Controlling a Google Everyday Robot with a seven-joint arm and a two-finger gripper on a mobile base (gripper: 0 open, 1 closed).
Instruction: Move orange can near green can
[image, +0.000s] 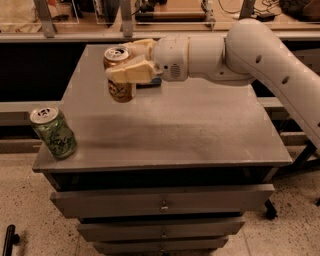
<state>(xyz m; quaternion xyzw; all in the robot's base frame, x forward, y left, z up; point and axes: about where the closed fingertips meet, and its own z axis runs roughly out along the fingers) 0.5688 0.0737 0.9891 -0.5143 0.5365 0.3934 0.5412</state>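
Observation:
The orange can (118, 90) is copper-orange with a silver top and dark markings. My gripper (129, 62) is shut on it and holds it lifted above the grey table top (175, 130), over the back left part. The cream fingers (131, 73) wrap its upper side. The green can (54, 132), light green with dark scribbly markings, stands upright at the front left corner of the table, well to the left and front of the orange can. The white arm (250, 50) reaches in from the right.
A small dark blue thing (150, 82) lies on the table behind the fingers, mostly hidden. The table is a grey cabinet with drawers (162, 200) below. A shelf with cables (170, 12) runs behind. The table's left edge is close to the green can.

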